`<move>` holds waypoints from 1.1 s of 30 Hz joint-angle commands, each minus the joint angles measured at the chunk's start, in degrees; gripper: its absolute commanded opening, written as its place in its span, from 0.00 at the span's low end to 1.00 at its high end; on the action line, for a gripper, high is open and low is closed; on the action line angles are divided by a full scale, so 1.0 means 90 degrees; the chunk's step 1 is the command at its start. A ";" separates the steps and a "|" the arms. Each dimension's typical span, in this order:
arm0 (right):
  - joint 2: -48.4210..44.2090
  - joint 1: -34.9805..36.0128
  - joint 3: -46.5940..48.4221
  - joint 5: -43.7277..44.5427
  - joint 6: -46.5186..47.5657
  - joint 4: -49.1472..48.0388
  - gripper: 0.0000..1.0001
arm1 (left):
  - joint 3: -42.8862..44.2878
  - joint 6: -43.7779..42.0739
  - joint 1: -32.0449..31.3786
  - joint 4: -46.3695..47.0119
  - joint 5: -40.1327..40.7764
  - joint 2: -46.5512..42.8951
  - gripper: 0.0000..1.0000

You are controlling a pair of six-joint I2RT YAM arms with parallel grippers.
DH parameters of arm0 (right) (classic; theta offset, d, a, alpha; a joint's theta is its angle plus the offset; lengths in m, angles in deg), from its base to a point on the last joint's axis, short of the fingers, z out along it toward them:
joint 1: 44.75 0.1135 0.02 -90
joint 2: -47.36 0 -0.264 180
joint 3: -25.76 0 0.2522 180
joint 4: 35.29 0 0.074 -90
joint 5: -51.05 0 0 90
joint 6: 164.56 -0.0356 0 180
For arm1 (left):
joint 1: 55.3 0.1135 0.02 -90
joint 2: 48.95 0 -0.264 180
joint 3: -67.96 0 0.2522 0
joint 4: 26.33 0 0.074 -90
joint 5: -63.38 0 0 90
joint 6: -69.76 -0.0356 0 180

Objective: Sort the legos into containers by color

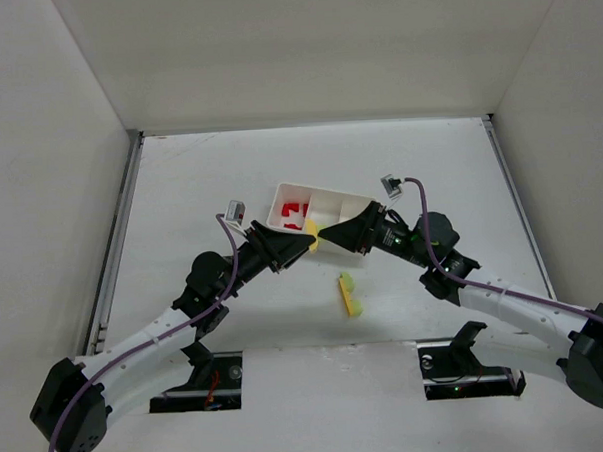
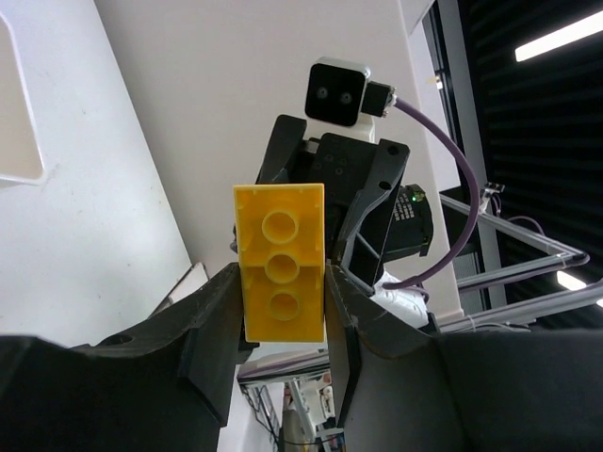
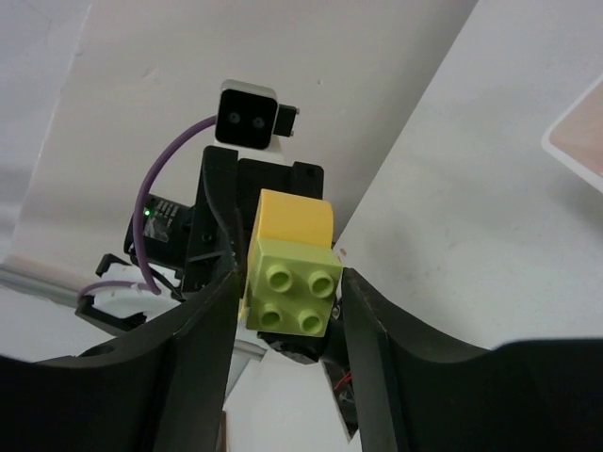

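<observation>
My two grippers meet tip to tip just in front of the white tray (image 1: pixel 327 194). My left gripper (image 1: pixel 304 242) is shut on a yellow brick (image 2: pixel 280 259), seen from its hollow underside in the left wrist view. My right gripper (image 1: pixel 328 235) is closing on a pale yellow-green brick (image 3: pixel 292 287) that is stuck to that yellow brick (image 3: pixel 294 218). The joined pair (image 1: pixel 313 229) hangs above the table between both sets of fingers. Red bricks (image 1: pixel 296 216) lie in the tray's left compartment. The left gripper (image 2: pixel 280 280) and the right gripper (image 3: pixel 292 280) face each other.
A loose yellow-green and yellow brick piece (image 1: pixel 352 295) lies on the table in front of the grippers, towards the near edge. White walls close in the table on the left, back and right. The tray's other two compartments are partly hidden by the right gripper.
</observation>
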 commanded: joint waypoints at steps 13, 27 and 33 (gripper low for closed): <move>-0.0496 -0.0549 -0.0333 -0.0056 -0.0187 -0.0330 0.25 | -0.0053 -0.0215 0.0254 0.0193 -0.0205 -0.0269 0.13; -0.1151 -0.1263 -0.0607 0.0548 0.0710 0.0996 0.26 | 0.1380 -0.1981 0.0695 -0.1545 0.0340 0.1349 0.14; -0.1317 -0.1078 -0.0577 0.1310 0.1306 0.1779 0.26 | 0.2640 -0.3329 0.0207 -0.2893 0.1473 0.2561 0.20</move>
